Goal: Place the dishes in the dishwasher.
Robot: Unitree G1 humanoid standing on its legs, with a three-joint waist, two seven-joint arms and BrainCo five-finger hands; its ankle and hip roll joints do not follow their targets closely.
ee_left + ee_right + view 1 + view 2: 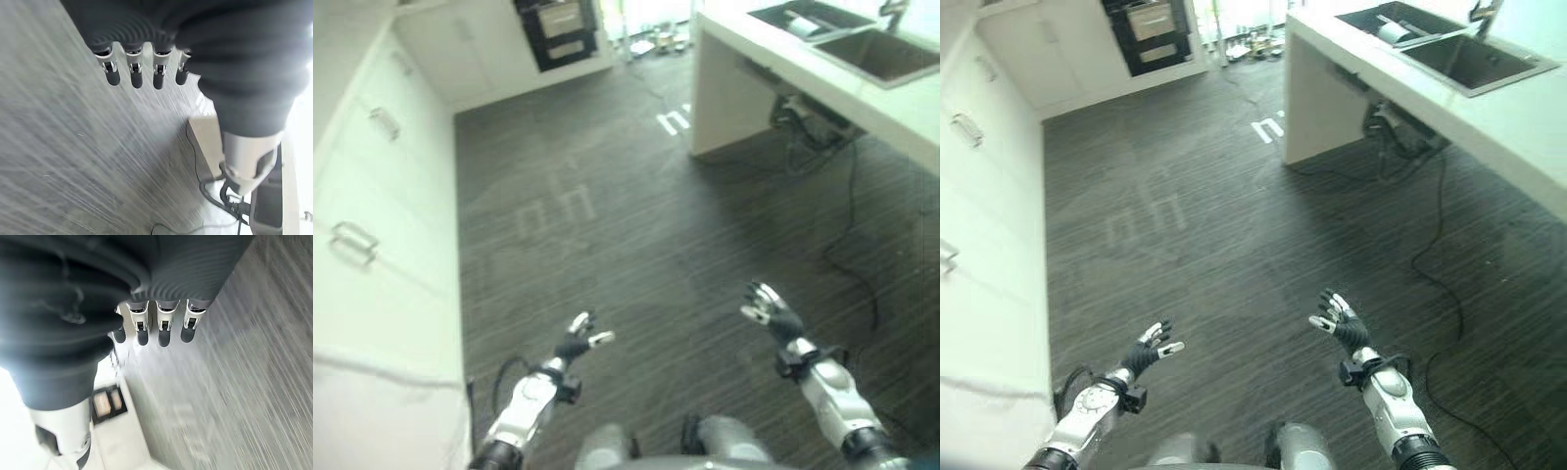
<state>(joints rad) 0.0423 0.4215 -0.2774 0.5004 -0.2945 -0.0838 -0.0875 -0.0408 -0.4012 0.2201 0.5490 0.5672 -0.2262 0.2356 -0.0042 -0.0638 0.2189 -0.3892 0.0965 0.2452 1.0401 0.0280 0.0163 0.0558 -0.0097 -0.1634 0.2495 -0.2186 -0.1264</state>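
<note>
Both hands, left hand (576, 342) and right hand (766, 307), hang released and empty above the floor (636, 235), sink (876, 54) well apart

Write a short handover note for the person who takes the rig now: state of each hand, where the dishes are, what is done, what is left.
Left hand: open, holds nothing, over the floor.
Right hand: open, holds nothing, over the floor too.
Dishes: one light item lies in the sink on the counter, ahead and to the right; what it is cannot be told.
Dishwasher: cannot be told among the cabinets on the left.
Done: nothing visible.
Left: reach the sink, take the dishes, load them.
</note>
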